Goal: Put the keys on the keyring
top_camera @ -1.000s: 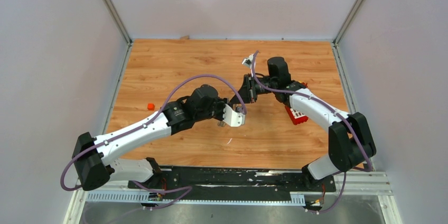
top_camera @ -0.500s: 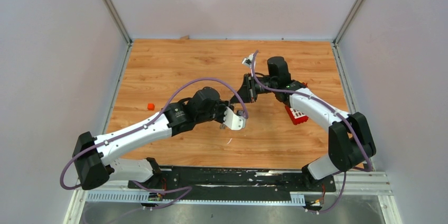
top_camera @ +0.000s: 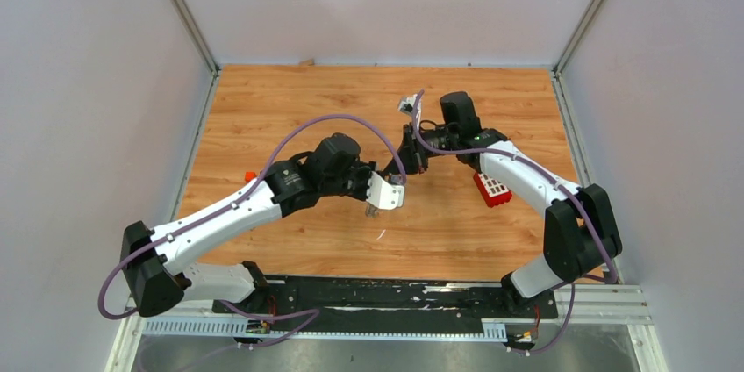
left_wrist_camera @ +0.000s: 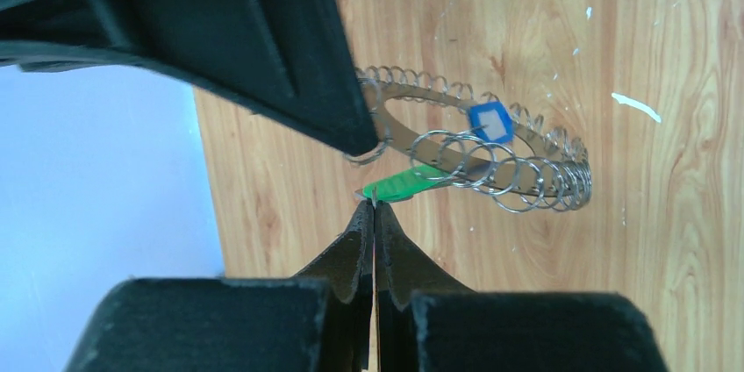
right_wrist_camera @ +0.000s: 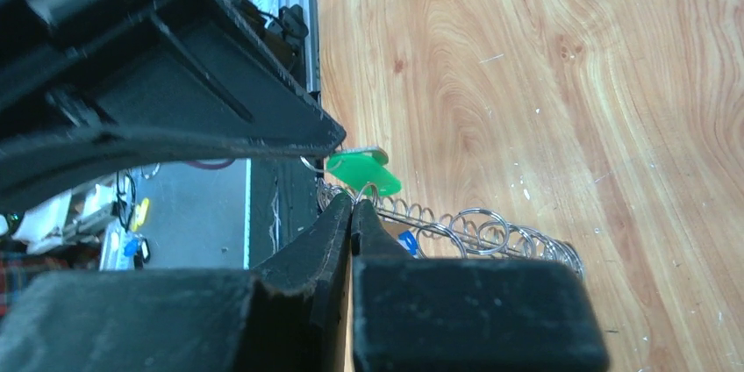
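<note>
Above table (top_camera: pixel 263 109) centre, away from all edges: left gripper (left_wrist_camera: pixel 374 207) pinched shut on green key (left_wrist_camera: pixel 408 183) tip, long axis pointing off the jaws into keyring (left_wrist_camera: pixel 537 142). Right gripper (right_wrist_camera: pixel 353 205) clamped ring's edge. Blue key (left_wrist_camera: pixel 490 122) on ring.

Pale grey walls (top_camera: pixel 386 3) enclose a wood-grain counter (top_camera: pixel 263 109) on three sides, slim metal posts (top_camera: pixel 182 10) marking the rear corners under even, soft indoor light.
</note>
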Controlling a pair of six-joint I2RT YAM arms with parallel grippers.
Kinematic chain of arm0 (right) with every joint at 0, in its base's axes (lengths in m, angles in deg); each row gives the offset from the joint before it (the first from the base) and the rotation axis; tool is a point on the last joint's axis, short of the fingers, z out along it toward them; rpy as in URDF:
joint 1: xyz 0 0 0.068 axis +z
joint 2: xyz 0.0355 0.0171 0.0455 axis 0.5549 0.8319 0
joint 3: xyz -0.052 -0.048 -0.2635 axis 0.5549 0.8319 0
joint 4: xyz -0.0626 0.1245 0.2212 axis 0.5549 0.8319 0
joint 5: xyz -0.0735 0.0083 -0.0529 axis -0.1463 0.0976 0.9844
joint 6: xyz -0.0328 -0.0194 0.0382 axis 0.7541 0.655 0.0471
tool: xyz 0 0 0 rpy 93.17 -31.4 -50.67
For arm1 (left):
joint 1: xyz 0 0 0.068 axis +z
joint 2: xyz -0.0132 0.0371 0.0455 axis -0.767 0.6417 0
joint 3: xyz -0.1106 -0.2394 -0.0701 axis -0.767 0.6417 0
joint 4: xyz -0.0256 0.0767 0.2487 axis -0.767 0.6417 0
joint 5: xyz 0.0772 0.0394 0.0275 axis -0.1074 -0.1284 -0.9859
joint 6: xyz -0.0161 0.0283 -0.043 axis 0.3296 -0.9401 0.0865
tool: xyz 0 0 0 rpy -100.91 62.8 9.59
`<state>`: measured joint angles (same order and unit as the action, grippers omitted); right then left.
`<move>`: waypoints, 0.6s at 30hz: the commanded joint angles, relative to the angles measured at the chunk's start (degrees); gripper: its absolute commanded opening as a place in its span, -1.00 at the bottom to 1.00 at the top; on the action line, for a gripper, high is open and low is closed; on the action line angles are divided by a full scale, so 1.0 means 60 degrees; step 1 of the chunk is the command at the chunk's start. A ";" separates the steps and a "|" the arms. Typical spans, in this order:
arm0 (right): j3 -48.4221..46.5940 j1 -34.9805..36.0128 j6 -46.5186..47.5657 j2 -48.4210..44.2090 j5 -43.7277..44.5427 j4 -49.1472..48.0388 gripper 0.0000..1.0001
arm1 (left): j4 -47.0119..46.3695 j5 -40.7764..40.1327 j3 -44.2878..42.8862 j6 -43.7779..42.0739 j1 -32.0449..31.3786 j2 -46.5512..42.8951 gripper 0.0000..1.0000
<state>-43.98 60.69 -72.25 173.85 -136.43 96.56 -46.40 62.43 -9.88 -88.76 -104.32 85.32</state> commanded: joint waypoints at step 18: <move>-0.0449 0.0270 0.2679 -0.0331 -0.1166 0.0877 -1.00 | 0.0461 0.1720 -0.0738 0.1609 0.0404 0.0227 -1.00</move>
<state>-44.26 61.78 -58.87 173.83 -140.14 102.51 -43.76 71.22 -12.63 -78.82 -102.05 86.19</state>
